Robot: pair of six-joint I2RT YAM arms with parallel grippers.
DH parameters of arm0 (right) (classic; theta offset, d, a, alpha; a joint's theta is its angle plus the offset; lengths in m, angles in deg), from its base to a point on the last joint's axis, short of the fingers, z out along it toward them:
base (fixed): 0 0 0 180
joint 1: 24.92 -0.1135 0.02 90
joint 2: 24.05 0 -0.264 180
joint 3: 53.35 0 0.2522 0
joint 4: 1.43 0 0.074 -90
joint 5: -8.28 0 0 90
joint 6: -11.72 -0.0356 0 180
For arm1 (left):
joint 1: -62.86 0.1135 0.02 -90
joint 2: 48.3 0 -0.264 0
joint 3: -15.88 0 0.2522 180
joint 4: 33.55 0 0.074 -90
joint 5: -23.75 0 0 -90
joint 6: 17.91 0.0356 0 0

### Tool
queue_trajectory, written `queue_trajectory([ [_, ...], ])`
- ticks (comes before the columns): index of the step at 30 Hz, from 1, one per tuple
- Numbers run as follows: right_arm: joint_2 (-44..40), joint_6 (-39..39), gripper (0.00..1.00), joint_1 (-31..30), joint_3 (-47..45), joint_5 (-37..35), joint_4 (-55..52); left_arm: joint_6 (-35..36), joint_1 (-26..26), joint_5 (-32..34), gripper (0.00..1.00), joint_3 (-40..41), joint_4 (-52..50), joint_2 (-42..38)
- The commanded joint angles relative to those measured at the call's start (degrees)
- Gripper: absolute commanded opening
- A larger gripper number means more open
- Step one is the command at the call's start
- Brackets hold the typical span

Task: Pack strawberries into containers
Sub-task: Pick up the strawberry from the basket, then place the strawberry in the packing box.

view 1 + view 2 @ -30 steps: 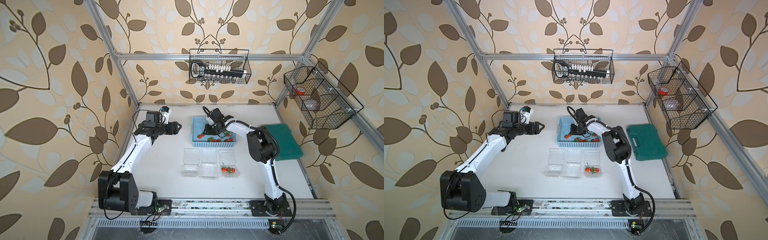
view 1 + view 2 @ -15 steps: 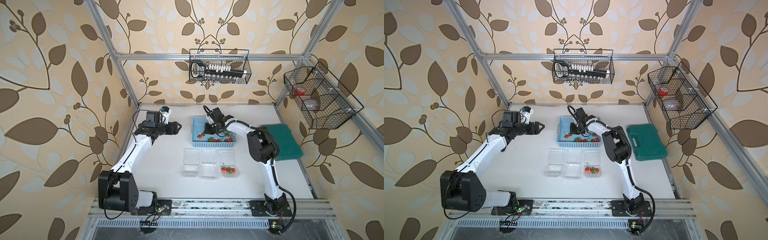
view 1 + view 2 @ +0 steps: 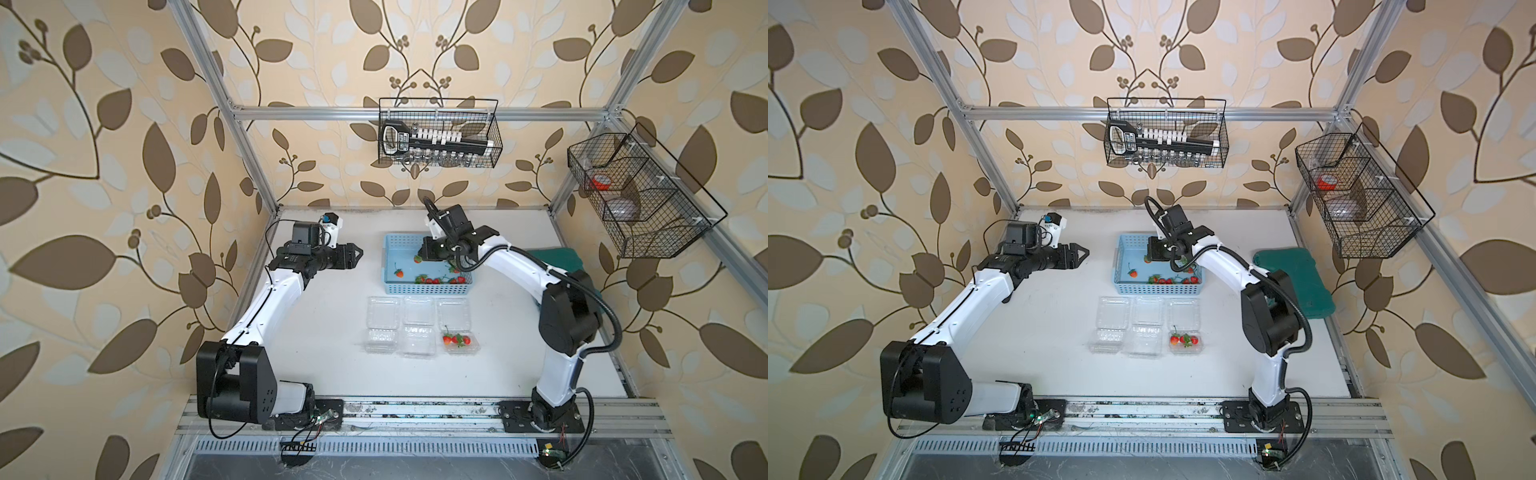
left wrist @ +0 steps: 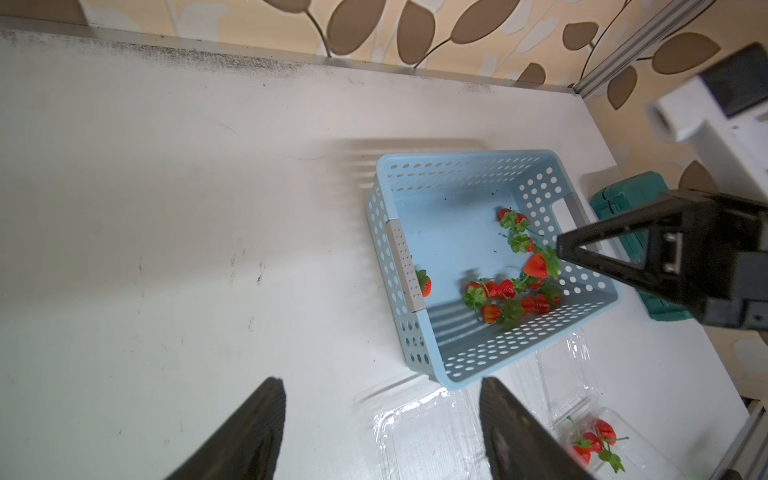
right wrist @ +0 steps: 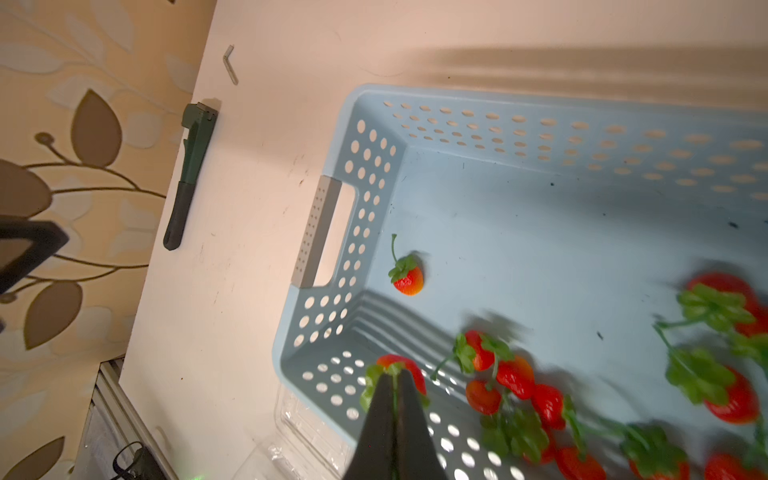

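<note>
Since a second ago the right gripper (image 5: pixel 394 372) has clamped its jaws together, pinching the leafy cap of one strawberry (image 5: pixel 411 365), which hangs at the fingertips over the blue basket (image 5: pixel 374 166). The left gripper (image 4: pixel 380 380) hovers with jaws spread, nothing between them, the basket ahead of its fingertips. Three clear containers (image 3: pixel 419 328) lie open past the basket, well apart from both pairs of fingers; the one on the right arm's side holds packed strawberries (image 3: pixel 456 339). On the basket floor loose strawberries (image 5: pixel 515 376) lie well below the right fingertips, a lone strawberry (image 5: pixel 409 280) farther off.
</note>
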Motion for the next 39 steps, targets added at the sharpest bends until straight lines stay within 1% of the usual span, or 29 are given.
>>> queue_trajectory([
  [1,-7.6,1.3,0.0,-1.8,-7.7,-3.3,-4.4,0.6,-0.5,0.5,0.75,-1.6,-0.5,-2.2],
  [7,-23.8,-2.2,0.0,-5.3,-23.1,-7.7,-10.7,0.4,-0.5,0.2,0.75,-1.9,-0.5,-2.1],
  [11,-31.1,-5.6,0.0,-7.2,-31.2,-9.9,-13.7,0.2,-0.5,-0.1,0.75,-2.0,-0.5,-2.2],
  [14,-33.3,-7.7,0.0,-9.6,-34.5,-10.6,-15.3,0.1,-0.5,-0.2,0.75,-1.9,-0.5,-2.5],
  [19,-32.3,-9.8,0.0,-12.6,-38.8,-11.4,-14.7,-0.1,-0.5,-0.2,0.75,-1.6,-0.3,-3.1],
  [21,-31.5,-10.4,0.0,-13.5,-39.2,-11.6,-13.9,0.1,-0.5,-0.1,0.75,-1.5,-0.3,-3.2],
  [22,-31.1,-10.6,0.03,-14.0,-39.3,-11.7,-13.5,0.1,-0.5,0.1,0.75,-1.5,-0.3,-3.4],
  [25,-29.4,-10.6,0.18,-15.1,-38.8,-12.2,-12.9,0.1,-0.5,0.0,0.75,-1.3,-0.2,-3.6],
  [29,-28.3,-9.2,0.33,-15.1,-36.4,-13.3,-13.8,0.1,-0.5,0.1,0.75,-1.4,-0.3,-3.5],
  [31,-27.7,-8.0,0.36,-15.0,-34.4,-14.9,-15.2,0.2,-0.5,0.4,0.75,-1.3,-0.4,-3.6],
  [33,-27.1,-6.9,0.37,-14.5,-31.8,-16.7,-16.8,0.3,-0.5,0.5,0.75,-1.3,-0.4,-3.7],
  [39,-25.5,-2.1,0.38,-8.5,-21.7,-17.7,-16.0,0.2,-0.5,0.3,0.75,-1.3,-0.3,-3.2],
])
